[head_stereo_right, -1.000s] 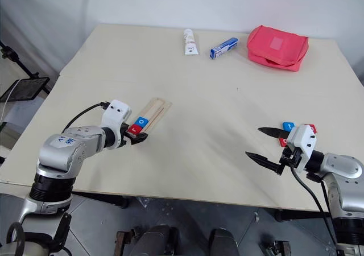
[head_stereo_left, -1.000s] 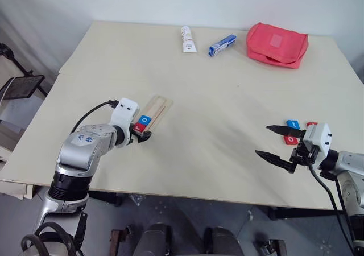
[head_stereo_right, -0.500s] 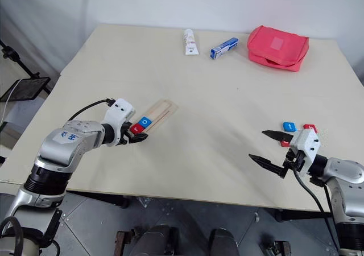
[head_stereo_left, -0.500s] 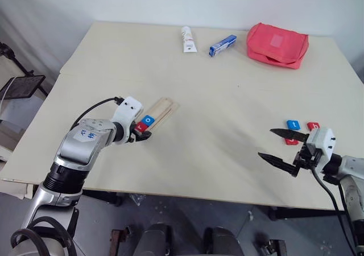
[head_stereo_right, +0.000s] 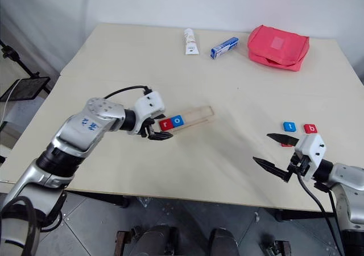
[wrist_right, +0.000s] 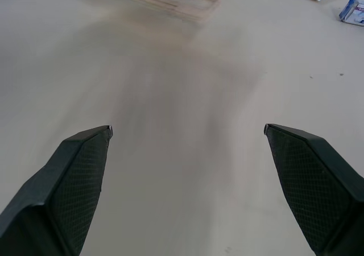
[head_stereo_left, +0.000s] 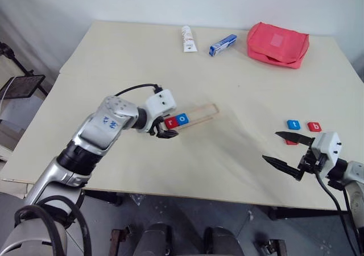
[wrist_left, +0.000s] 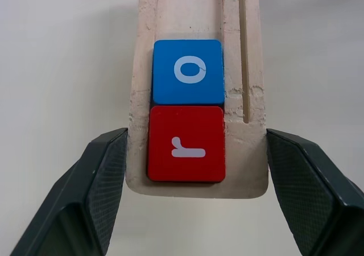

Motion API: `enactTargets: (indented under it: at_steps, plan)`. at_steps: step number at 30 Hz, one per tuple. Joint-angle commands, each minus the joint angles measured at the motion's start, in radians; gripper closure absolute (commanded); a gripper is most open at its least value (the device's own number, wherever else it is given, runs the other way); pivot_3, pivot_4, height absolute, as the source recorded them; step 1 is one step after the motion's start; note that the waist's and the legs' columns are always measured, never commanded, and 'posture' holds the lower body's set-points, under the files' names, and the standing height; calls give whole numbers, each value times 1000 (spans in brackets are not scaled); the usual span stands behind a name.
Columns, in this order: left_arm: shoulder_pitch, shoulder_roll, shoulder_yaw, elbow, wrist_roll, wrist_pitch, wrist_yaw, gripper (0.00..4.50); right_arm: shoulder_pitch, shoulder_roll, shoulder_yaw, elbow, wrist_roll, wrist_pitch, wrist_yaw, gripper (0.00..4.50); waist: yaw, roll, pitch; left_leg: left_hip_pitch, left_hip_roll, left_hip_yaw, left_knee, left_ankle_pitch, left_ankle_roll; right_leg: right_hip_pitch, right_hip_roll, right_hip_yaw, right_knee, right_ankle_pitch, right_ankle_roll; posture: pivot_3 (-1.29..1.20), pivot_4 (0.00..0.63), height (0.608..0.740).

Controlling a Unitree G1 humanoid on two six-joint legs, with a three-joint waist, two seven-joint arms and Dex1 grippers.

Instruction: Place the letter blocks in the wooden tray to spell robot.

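Observation:
My left gripper is shut on the near end of the wooden tray, one finger on each long side. The tray lies slanted near the table's middle. A red "r" block and a blue "o" block sit side by side in it at the gripped end. At the right, a blue "t" block and a red "b" block lie on the table. A third red block is partly hidden behind a finger of my right gripper, which hangs open and holds nothing.
Along the far edge of the table lie a white tube, a blue-and-white box and a red pouch. Bare tabletop stretches between the tray and the loose blocks.
My left gripper has carried the tray to the right and swung it round, so it now points more toward the right. The two blocks stayed in it. The right gripper barely shifted.

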Motion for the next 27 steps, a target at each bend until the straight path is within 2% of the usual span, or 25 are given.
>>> enactTargets:
  at_steps: [1,7,13,20,27]
  plan:
    - [-63,-40,-35,44,38,-80,-66,1116,27,-10,-54,-45,16,-15,-16,0,0,0,0,0,0,0,0,0,0,0,0,0,0,0,0,0,150,740]
    - [-128,-169,-142,155,110,-179,-157,1116,160,26,-120,-145,22,-16,-77,0,10,0,0,-1,0,-1,1,0,1,0,0,-3,0,0,0,0,150,740]
    - [-124,-245,-172,200,171,-236,-174,1116,269,59,-161,-231,20,-7,-129,0,6,-1,0,-1,0,0,1,0,1,-1,0,-3,0,0,0,0,150,740]
    - [-91,-330,-183,186,209,-175,-155,1116,364,82,-220,-288,30,-6,-170,0,6,-1,0,-1,0,0,2,0,1,0,-1,-2,0,0,0,0,150,740]
    - [-64,-362,-192,170,243,-154,-143,1116,411,93,-238,-329,39,2,-195,0,6,-1,0,-1,0,0,2,0,1,0,-1,-2,0,0,0,0,150,740]
